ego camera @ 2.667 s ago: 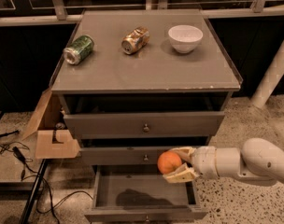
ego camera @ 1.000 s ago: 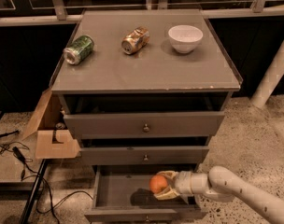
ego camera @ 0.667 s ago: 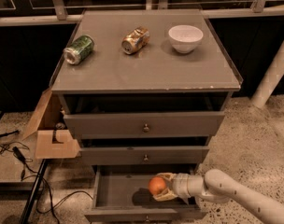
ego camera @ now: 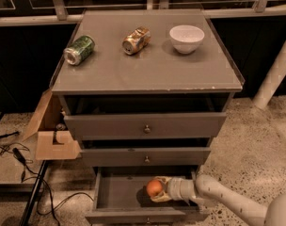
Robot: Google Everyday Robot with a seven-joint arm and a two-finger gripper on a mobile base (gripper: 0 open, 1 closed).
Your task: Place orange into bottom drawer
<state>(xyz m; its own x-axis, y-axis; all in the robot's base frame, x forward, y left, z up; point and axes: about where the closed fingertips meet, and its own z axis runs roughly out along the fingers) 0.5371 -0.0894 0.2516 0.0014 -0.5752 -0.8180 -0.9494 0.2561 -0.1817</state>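
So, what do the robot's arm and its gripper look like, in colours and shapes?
The arm is smooth and off-white, made of rounded tubular segments. The gripper, at the orange in the open bottom drawer, has pale yellowish-beige fingers on a white cylindrical wrist. No cables or markings are visible.

Open bottom drawer (ego camera: 115,195): gripper (ego camera: 160,190) with orange (ego camera: 154,188) blocks the 3 o'clock side, floor free at 9 o'clock; middle drawer front (ego camera: 146,157) overhangs at 12 o'clock.
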